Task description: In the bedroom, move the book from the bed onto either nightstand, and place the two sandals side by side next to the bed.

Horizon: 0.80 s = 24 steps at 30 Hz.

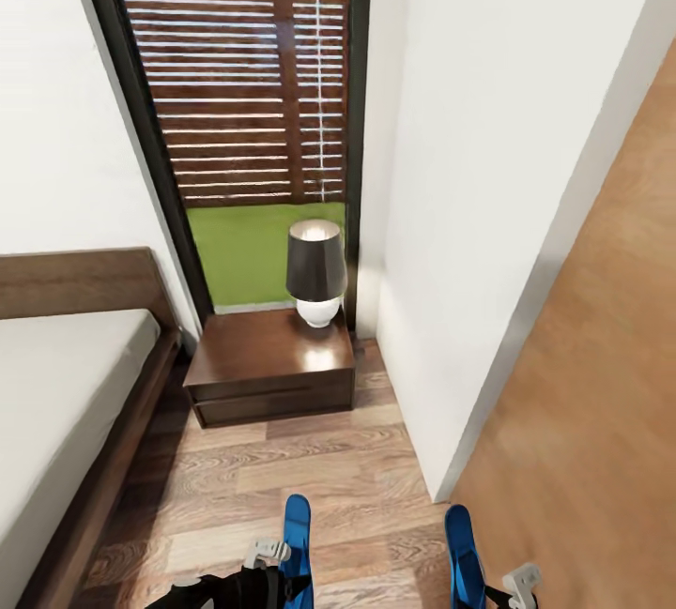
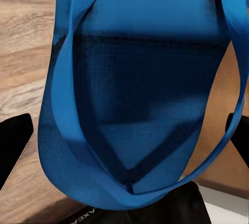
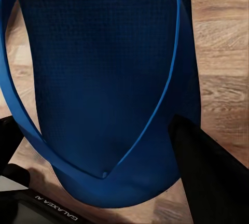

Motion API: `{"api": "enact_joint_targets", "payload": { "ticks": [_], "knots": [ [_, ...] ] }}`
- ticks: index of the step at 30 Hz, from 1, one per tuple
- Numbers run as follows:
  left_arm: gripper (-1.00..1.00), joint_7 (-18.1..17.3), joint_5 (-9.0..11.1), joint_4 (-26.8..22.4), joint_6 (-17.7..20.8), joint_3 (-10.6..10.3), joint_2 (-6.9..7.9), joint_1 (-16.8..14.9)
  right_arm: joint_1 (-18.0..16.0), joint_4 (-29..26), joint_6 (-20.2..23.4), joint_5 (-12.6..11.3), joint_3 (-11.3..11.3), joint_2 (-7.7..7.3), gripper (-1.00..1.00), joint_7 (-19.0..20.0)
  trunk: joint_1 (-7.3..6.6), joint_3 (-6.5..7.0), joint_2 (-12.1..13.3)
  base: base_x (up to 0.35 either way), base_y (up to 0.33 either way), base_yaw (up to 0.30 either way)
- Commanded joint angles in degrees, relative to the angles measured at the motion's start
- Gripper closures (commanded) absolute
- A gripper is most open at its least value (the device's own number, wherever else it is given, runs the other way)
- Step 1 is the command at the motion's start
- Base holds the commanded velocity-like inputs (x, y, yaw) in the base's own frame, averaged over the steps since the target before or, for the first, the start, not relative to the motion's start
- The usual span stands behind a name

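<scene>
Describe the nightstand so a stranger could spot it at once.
Find the tall dark-framed window at the end of the room. Directly below it, between the bed and the white wall, sits the nightstand. It is a low, glossy reddish-brown cabinet, and it carries a dark-shaded lamp with a white base.

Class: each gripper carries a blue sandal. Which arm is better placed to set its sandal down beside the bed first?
Probably the left. The left gripper holds its sandal on the side toward the bed, while the right sandal hangs farther off, nearer the white wall.
</scene>
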Motion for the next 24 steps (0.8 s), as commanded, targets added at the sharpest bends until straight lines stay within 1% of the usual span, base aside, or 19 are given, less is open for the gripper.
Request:
{"api": "enact_joint_targets", "payload": {
  "ticks": [1, 6, 17, 21, 24],
  "knots": [
    [1.00, -0.08, 0.49, -0.02, -0.04, -0.43, 0.04, -0.06, -0.07, -0.01, -0.29, 0.53, -0.48, 0.03, 1.00, 0.30, 0.03, -0.05, -0.03, 0.288, 0.000, 0.017],
    [1.00, -0.08, 0.50, -0.02, -0.04, -0.44, 0.04, -0.04, -0.07, -0.01, -0.29, 0.53, -0.49, 0.03, 1.00, 0.30, 0.03, -0.05, -0.03, 0.246, 0.000, 0.181],
    [1.00, -0.08, 0.49, -0.02, -0.04, -0.42, 0.04, -0.04, -0.07, -0.01, -0.29, 0.53, -0.50, 0.03, 1.00, 0.22, 0.03, -0.05, -0.03, 0.019, 0.000, 0.277],
    [1.00, -0.08, 0.49, -0.02, -0.10, -0.43, 0.04, -0.04, -0.07, 0.05, -0.29, 0.61, -0.50, 0.03, 1.00, 0.21, 0.03, -0.05, -0.03, 0.029, 0.000, 0.095],
    [1.00, -0.08, 0.48, -0.02, -0.11, -0.39, 0.04, -0.04, -0.07, 0.18, -0.29, 0.62, -0.50, 0.03, 1.00, 0.22, 0.03, -0.05, -0.03, 0.234, 0.000, 0.011]
  ]
}}
